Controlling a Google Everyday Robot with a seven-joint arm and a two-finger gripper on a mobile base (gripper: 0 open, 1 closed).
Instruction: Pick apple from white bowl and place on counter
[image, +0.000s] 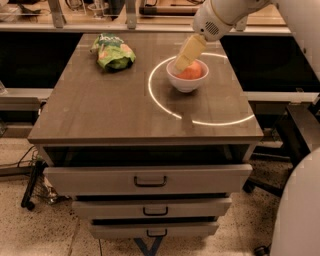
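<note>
The red-orange apple (191, 71) lies in the white bowl (187, 82), which stands on the grey-brown wood-grain counter (110, 105) inside the glowing white ring. My gripper (180, 64) reaches down from the upper right, its cream-coloured fingers at the bowl's left rim, just left of the apple and partly covering it. The arm's white wrist is above, at the top of the view.
A green snack bag (114, 52) lies at the counter's back left. The glowing ring (165, 106) spans the right half of the top. Three handled drawers (150, 180) sit below. A white robot body fills the right edge; a dark chair base stands at right.
</note>
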